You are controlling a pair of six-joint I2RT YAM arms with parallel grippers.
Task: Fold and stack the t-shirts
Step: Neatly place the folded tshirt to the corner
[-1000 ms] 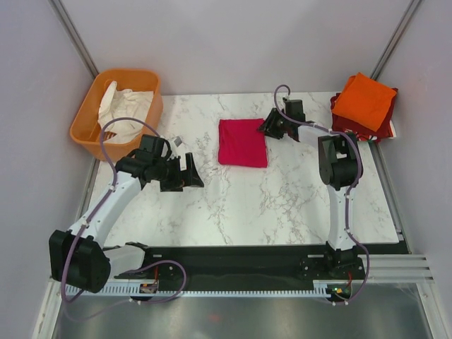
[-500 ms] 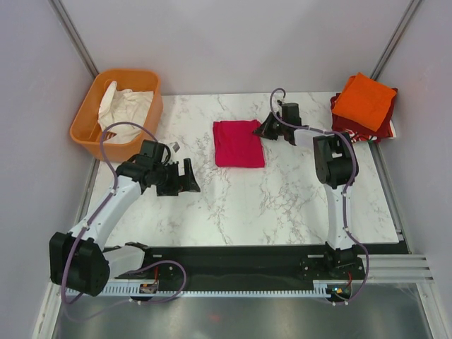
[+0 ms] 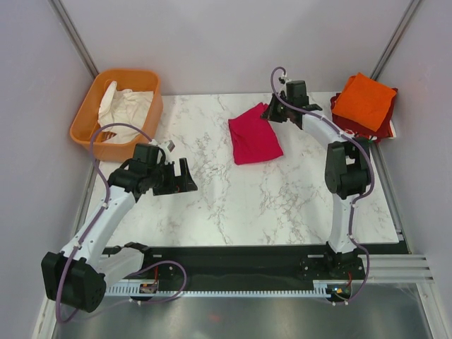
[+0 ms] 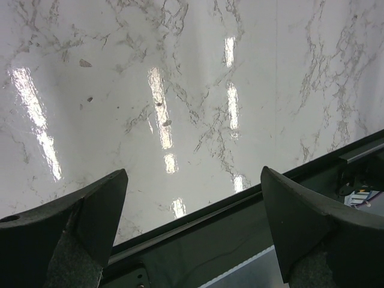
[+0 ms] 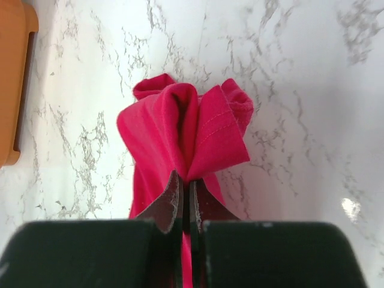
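The folded magenta-pink t-shirt (image 3: pixel 254 138) lies skewed at the table's middle back, its far right corner lifted. My right gripper (image 3: pixel 272 113) is shut on that corner; the right wrist view shows the bunched pink cloth (image 5: pixel 186 135) pinched between the closed fingers (image 5: pixel 172 201). The bright orange t-shirt (image 3: pixel 363 101) lies folded on top of the dark red t-shirt (image 3: pixel 349 126) at the back right corner. My left gripper (image 3: pixel 185 181) is open and empty over bare marble at the left; its fingers (image 4: pixel 90 210) frame the table's near edge in the left wrist view.
A rigid orange plastic basket (image 3: pixel 88 113) with white cloth (image 3: pixel 123 102) in it stands at the back left corner. A black rail (image 3: pixel 240 258) runs along the table's near edge. Grey walls close in the back and sides.
My right gripper has taken the pink t-shirt's corner, lifted it straight up, turning the shirt. My left gripper has barely moved.
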